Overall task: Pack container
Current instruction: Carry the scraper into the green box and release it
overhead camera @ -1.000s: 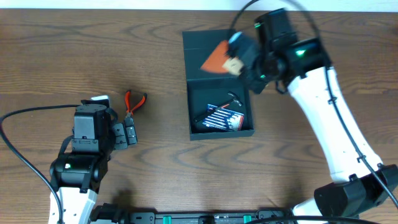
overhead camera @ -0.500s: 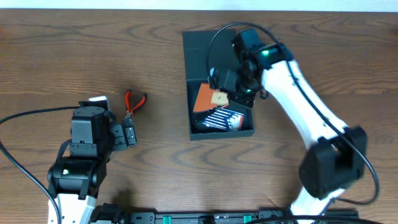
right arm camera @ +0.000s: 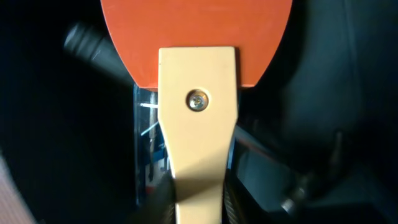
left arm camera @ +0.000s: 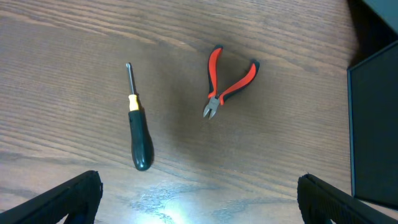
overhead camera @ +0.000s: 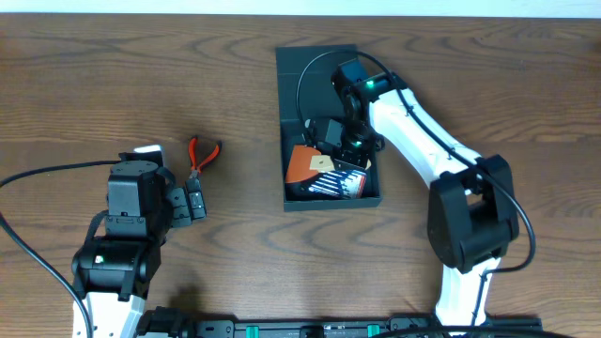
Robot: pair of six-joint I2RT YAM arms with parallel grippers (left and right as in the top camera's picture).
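Observation:
The dark teal container [overhead camera: 291,113] lies open at the table's middle, its flap lid [overhead camera: 315,70] folded back. My right gripper [overhead camera: 336,155] is down inside it, shut on the tan wooden handle of an orange-bladed scraper [overhead camera: 305,164], which also fills the right wrist view [right arm camera: 196,56]. Under the scraper lies a striped case of small tools [overhead camera: 340,180]. My left gripper [overhead camera: 192,202] is open and empty at the left; its dark fingertips [left arm camera: 199,199] frame bare wood. Red-handled cutters [left arm camera: 229,81] and a black-handled screwdriver [left arm camera: 138,134] lie on the table ahead of it.
The red cutters [overhead camera: 202,152] lie left of the container, just beyond my left gripper. The container's wall [left arm camera: 373,124] shows at the right edge of the left wrist view. A black cable [overhead camera: 38,174] runs across the table's left side.
My right gripper carried the orange scraper from above the lid down into the container, toward its left side. The left arm stayed put.

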